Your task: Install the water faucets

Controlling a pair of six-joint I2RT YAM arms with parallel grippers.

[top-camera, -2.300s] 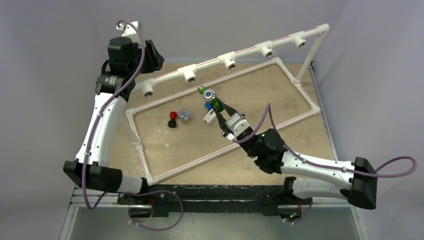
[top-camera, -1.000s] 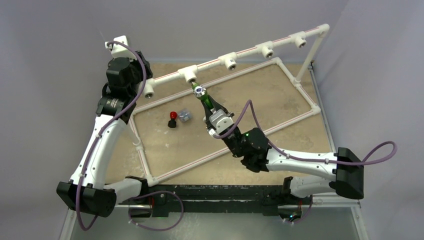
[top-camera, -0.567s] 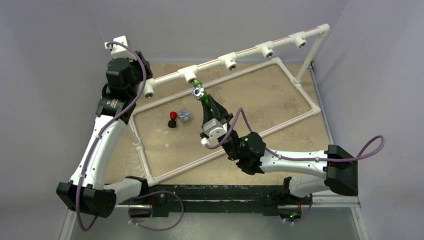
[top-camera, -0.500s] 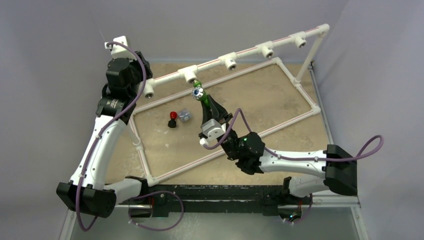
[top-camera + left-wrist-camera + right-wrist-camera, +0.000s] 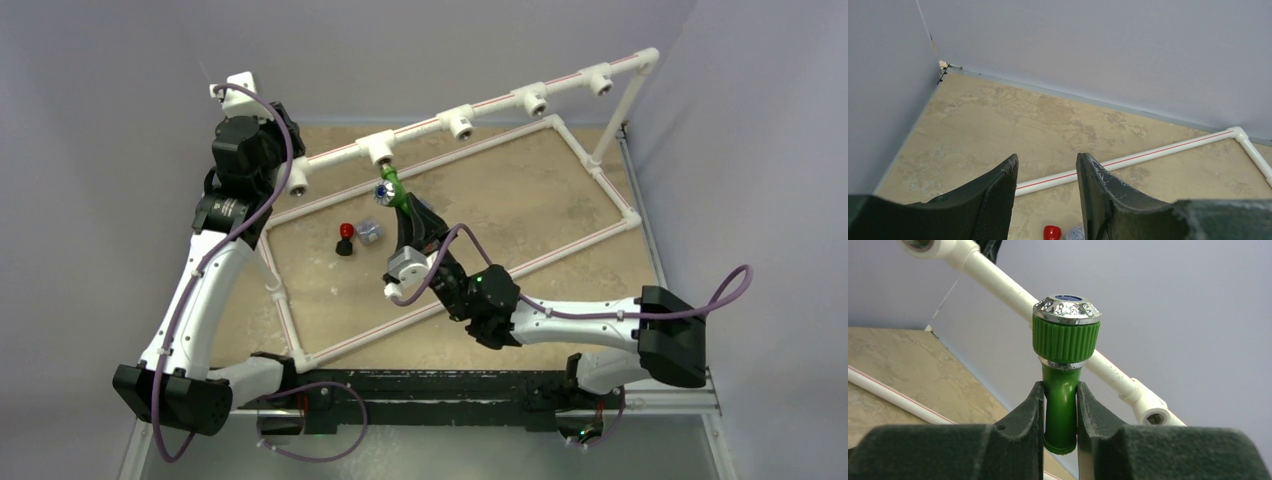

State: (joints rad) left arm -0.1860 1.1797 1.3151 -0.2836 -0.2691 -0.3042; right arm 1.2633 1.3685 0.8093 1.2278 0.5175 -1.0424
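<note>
My right gripper (image 5: 401,212) (image 5: 1060,388) is shut on the green faucet (image 5: 391,192) (image 5: 1066,335), gripping its smooth green stem below the ribbed collar and chrome cap. The faucet's far end points up at a white tee fitting (image 5: 380,150) on the raised pipe rail, close under it. The black faucet with a red knob (image 5: 345,238) (image 5: 1051,233) lies on the table inside the frame. A pale faucet with blue (image 5: 369,232) lies beside it. Raised at the back left, my left gripper (image 5: 1047,162) stands open with nothing between its fingers.
The white pipe frame's raised rail (image 5: 495,103) carries several open tee fittings and runs diagonally across the back. Its floor pipes (image 5: 560,260) outline a rectangle on the tan table. Grey walls close the back and the right side.
My right arm has swung left and turned, keeping the green faucet under the tee fitting, its cap now facing left. The left arm has held still over the last second.
</note>
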